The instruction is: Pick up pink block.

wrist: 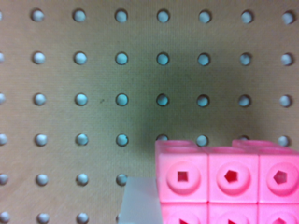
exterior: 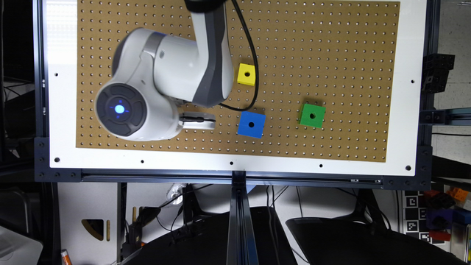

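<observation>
Exterior view from above: the white arm [exterior: 165, 81] bends over the pegboard surface [exterior: 331, 55], toward that view's left, its wrist pointing down at the board. The tool [exterior: 197, 121] shows as a white part beside the wrist; whether it is wide or narrow cannot be told. Three cubes lie apart: one yellow cube [exterior: 246, 74], one blue cube [exterior: 251, 124], one green cube [exterior: 312, 115]. Wrist view: one pink block [wrist: 229, 179], studded, lies close under the camera, with the pegboard behind it.
</observation>
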### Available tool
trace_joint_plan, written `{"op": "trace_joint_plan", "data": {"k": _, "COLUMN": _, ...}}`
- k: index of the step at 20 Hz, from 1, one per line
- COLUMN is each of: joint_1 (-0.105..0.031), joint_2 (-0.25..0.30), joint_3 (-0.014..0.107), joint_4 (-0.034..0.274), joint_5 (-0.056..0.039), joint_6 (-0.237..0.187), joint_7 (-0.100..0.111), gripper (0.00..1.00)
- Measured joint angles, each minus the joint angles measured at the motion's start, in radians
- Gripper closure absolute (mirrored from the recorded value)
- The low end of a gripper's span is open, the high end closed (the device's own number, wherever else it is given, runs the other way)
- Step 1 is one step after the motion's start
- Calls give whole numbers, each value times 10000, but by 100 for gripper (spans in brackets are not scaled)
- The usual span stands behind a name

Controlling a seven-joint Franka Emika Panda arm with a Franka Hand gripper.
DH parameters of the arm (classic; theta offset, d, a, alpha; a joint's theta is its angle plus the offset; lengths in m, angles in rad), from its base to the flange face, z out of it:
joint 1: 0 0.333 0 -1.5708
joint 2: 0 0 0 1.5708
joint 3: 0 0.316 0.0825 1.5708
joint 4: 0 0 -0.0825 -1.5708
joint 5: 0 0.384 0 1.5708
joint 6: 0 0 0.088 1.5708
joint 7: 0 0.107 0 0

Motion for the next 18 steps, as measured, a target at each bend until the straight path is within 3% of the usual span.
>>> {"op": "trace_joint_plan", "data": {"k": 5, "joint_1": 0, "joint_2": -483, "joint_3": 2, "joint_4": 5, "joint_5": 0, "joint_6": -458, "joint_7": 0, "gripper": 100}}
{"op": "trace_joint_plan", "data": {"k": 12, "joint_1": 2, "joint_2": -2133, "joint_3": 7, "joint_4": 4, "joint_5": 0, "joint_6": -2060, "joint_7": 0, "gripper": 100}}
{"op": "trace_joint_plan", "data": {"k": 18, "joint_1": 2, "joint_2": -2125, "joint_3": 8, "joint_4": -1, "joint_5": 0, "joint_6": -2140, "joint_7": 0, "gripper": 100}}
